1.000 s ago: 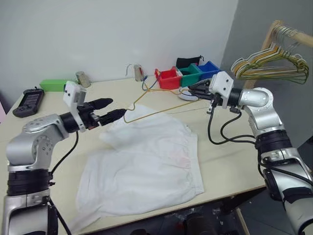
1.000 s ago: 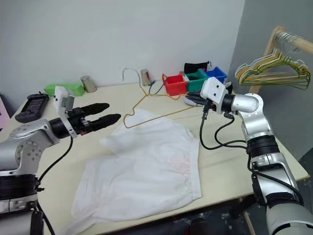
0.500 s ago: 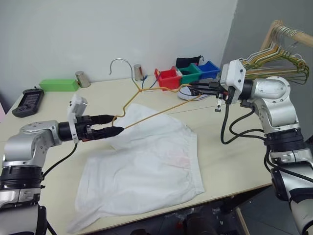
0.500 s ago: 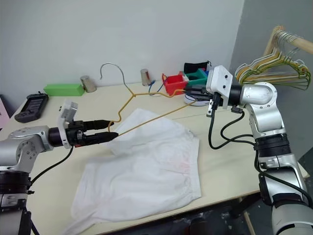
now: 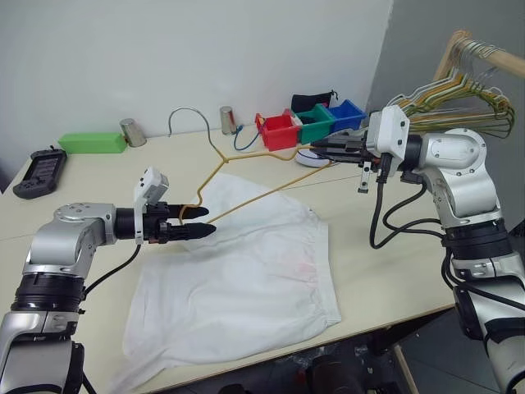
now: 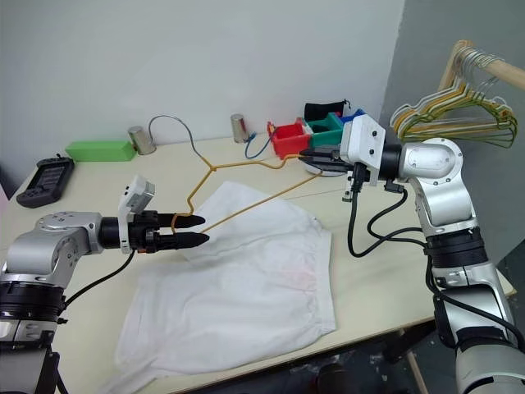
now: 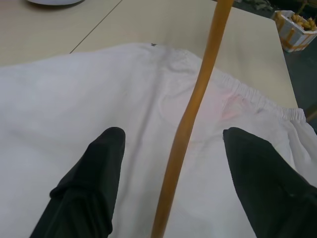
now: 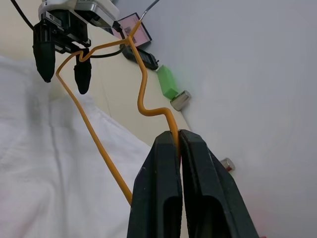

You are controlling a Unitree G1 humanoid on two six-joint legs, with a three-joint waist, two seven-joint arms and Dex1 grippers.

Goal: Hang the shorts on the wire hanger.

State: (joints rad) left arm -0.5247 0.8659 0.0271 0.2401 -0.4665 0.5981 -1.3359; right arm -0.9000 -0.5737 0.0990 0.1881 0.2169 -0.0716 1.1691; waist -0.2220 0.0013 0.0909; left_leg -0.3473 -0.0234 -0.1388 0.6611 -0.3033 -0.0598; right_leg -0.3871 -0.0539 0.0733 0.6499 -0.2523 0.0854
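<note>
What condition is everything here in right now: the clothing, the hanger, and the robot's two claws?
shorts: lying spread on the table, not on the hanger.
wire hanger: lifted off the table, tilted, gripped at one corner.
right gripper: shut on the wire hanger's corner.
left gripper: open, fingers on either side of the hanger's wire, above the shorts.
bunched hangers: hanging on the rack.

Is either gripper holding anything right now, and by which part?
The right gripper is shut on the wire hanger, pinching one end corner. The left gripper is open, straddling the hanger's bar above the shorts; it grips nothing.
</note>
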